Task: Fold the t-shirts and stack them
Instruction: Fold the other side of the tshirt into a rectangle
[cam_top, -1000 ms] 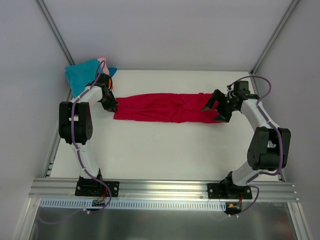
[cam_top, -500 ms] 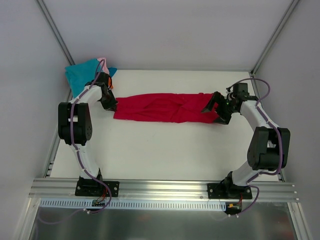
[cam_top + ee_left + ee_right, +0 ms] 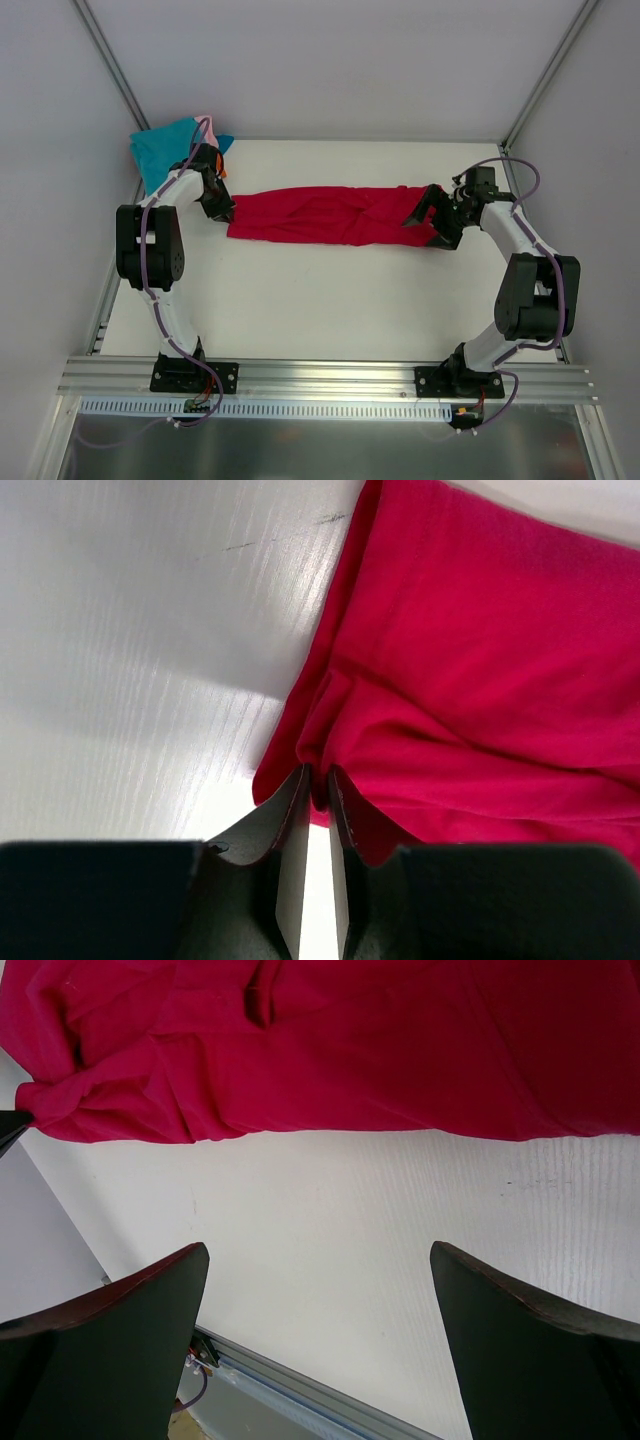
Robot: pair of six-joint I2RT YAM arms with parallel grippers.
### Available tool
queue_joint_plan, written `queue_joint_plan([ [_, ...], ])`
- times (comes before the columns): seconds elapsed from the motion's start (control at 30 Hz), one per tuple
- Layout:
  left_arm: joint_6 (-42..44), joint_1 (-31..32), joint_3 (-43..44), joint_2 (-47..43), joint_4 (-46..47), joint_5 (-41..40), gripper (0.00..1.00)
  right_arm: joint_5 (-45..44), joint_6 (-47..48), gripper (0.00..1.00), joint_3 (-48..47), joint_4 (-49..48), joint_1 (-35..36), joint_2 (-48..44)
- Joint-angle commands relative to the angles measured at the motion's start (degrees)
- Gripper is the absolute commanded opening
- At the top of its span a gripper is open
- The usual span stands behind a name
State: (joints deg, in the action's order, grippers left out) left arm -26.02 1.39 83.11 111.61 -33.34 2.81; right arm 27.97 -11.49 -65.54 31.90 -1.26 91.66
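The red t-shirt [image 3: 335, 216] lay stretched into a long band across the middle of the table [image 3: 330, 300], running from near the left edge toward the right edge. The left gripper [image 3: 222, 209] stood at the band's left end with its jaws narrowed onto a fold of the red cloth. The right gripper [image 3: 432, 216] stood at the band's right end, jaws wide apart and holding nothing. A teal t-shirt [image 3: 165, 150] lay heaped at the far left corner, with pink cloth [image 3: 205, 122] showing behind it.
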Motion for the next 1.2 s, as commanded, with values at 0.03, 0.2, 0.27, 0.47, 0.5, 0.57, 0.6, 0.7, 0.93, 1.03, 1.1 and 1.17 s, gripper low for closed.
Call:
queue_joint_plan([
  [0.03,1.32,-0.6,1.97,-2.1,-1.2,-0.35,0.15,1.3,0.24,0.99,0.06,-0.52,0.2,-1.92],
  [0.2,1.5,-0.6,2.4,-1.75,-1.29,-0.44,0.18,1.3,0.24,1.0,-0.12,-0.61,0.2,-1.66],
  [0.27,1.59,-0.6,2.49,-1.66,-1.37,-0.78,0.2,1.3,0.24,1.0,-0.12,-0.61,0.2,-1.57],
  [0.47,1.85,-0.6,2.67,-1.22,-1.46,-0.87,0.23,1.39,0.32,1.0,-0.12,-0.61,0.2,-1.22],
  [0.5,1.85,-0.6,2.84,-1.22,-1.46,-0.88,0.24,1.39,0.32,0.99,-0.2,-0.61,0.2,-1.22],
  [0.57,1.94,-0.6,2.93,-1.05,-1.46,-0.96,0.24,1.3,0.32,0.99,-0.2,-0.61,0.2,-1.22],
  [0.6,1.85,-0.6,2.93,-1.05,-1.55,-0.88,0.23,1.39,0.32,0.99,-0.2,-0.61,0.2,-1.22],
  [0.7,1.85,-0.6,2.58,-0.96,-1.29,-0.61,0.19,1.39,0.32,1.0,-0.12,-0.79,0.2,-1.04],
  [0.93,2.03,-0.6,1.62,-0.87,-0.23,0.09,0.0,1.12,0.68,0.99,0.5,-0.7,0.2,-1.04],
  [1.03,2.2,-0.6,0.83,-2.18,-0.23,0.7,0.0,1.04,0.68,0.99,0.5,-0.7,0.2,-1.3],
  [1.1,2.12,-0.6,0.39,-3.58,-0.41,1.41,0.0,1.12,0.67,1.0,0.5,-0.7,0.2,-1.39],
  [1.17,2.11,-0.51,-0.31,-5.52,-1.19,2.37,0.0,1.13,0.5,0.99,0.41,-0.7,0.2,-1.39],
])
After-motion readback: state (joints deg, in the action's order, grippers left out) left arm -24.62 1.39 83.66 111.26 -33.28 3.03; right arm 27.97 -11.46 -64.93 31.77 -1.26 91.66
